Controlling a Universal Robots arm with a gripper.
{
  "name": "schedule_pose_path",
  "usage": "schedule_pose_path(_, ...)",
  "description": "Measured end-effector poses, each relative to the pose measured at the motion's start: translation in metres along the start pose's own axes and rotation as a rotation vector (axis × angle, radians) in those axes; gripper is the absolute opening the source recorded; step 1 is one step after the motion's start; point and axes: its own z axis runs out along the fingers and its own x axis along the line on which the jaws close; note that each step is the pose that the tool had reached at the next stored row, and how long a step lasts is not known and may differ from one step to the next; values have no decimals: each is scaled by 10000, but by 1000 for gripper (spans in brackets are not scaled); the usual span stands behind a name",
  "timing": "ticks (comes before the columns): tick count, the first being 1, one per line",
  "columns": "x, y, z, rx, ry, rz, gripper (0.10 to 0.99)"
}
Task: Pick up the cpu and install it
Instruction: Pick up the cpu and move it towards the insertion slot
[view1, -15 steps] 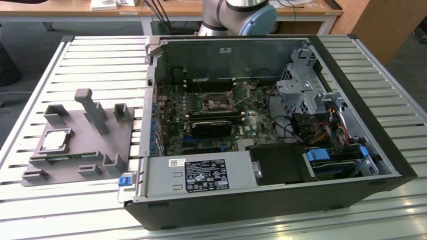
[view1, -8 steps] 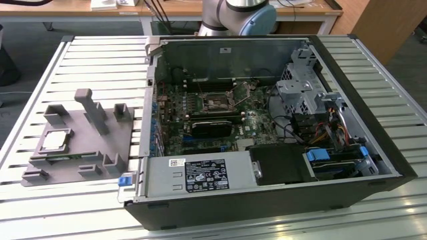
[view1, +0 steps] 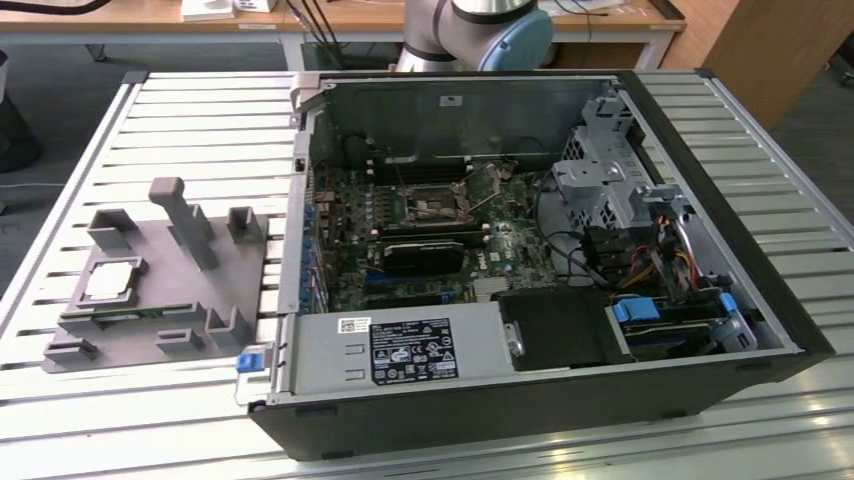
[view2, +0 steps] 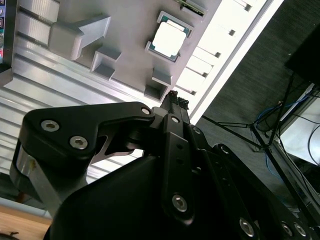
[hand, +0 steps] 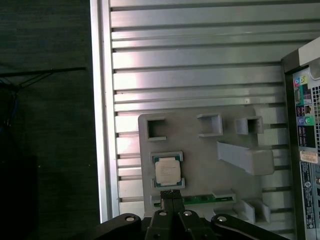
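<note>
exterior view: open computer case lies on the slatted surface, motherboard exposed, arm base behind it. grey fixture sits beside the case, toward the exterior view's left. both wrist views: gripper hangs over the fixture's edge, jaws pressed together, pinching nothing. cpu rests flat in a square fixture pocket, thin, square, silvery-grey top up, near the gripper but apart from it.

A silver-grey arm joint with a pale blue cap is being shown at the far side; a matte black gripper, dotted with silver screw heads, is being shown in the second wrist view.
</note>
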Motion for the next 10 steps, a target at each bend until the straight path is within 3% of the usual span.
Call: schedule_pose_path(10, 0, -1, 24, -1, 6, 1, 106)
